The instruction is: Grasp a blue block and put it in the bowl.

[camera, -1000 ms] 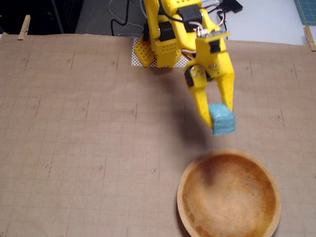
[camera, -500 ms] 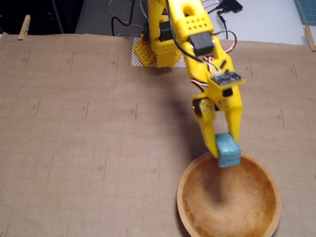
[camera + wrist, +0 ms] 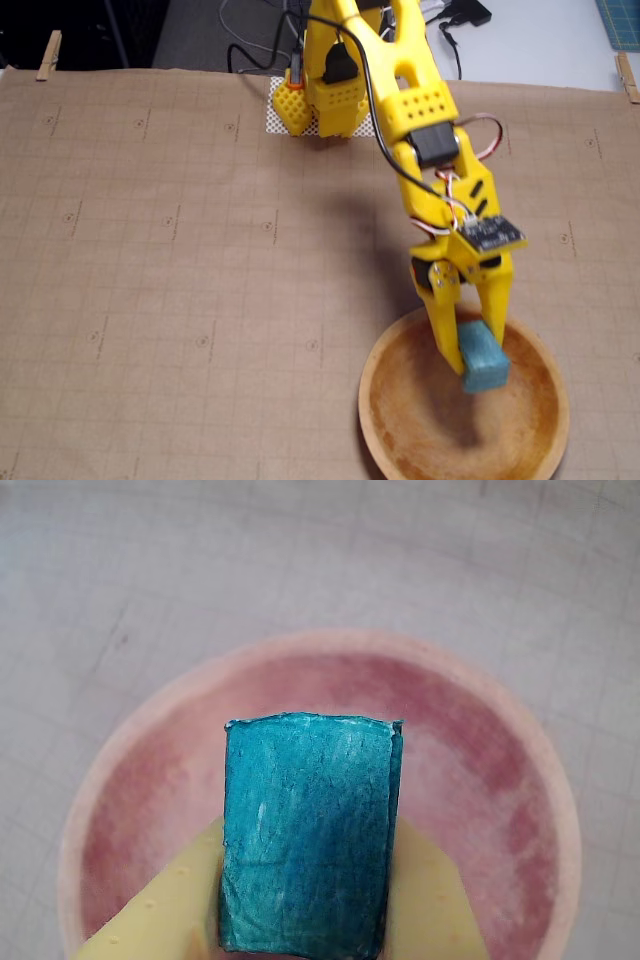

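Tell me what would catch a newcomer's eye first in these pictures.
The bright yellow gripper stands out first, clamped on the blue block over the bowl at the lower right of the fixed view. In the wrist view the block fills the centre, with the round bowl spread behind it.

Yellow arm (image 3: 400, 95) outstretched, gripper (image 3: 478, 368) downward, jaws clamped on a load.

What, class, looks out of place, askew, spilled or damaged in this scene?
Nothing stands out. The gripper holds the blue block squarely above the bowl, which sits upright and empty on the flat brown paper. The bowl's pink tint in the wrist view is only camera colour.
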{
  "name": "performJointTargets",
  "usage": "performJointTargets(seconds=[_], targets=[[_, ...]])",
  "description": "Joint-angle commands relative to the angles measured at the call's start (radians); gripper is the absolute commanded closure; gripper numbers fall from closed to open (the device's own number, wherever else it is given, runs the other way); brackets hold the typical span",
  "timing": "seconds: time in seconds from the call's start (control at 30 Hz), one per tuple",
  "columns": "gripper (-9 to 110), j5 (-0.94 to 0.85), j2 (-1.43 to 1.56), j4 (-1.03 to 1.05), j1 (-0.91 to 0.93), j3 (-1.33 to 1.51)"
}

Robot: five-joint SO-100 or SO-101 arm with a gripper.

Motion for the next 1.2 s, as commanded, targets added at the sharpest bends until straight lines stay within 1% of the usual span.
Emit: performJointTargets(seconds=[0.0,0.37,0.6,0.93,1.17], targets=[[104,0.009,-0.014,-0.006,0.008,-0.137],[103,0.009,-0.170,-0.006,0.002,-0.241],[90,0.009,-0.242,-0.005,0.002,-0.287],[71,0.008,-0.245,-0.005,0.002,-0.287],[64,0.009,-0.229,-0.005,0.003,-0.281]])
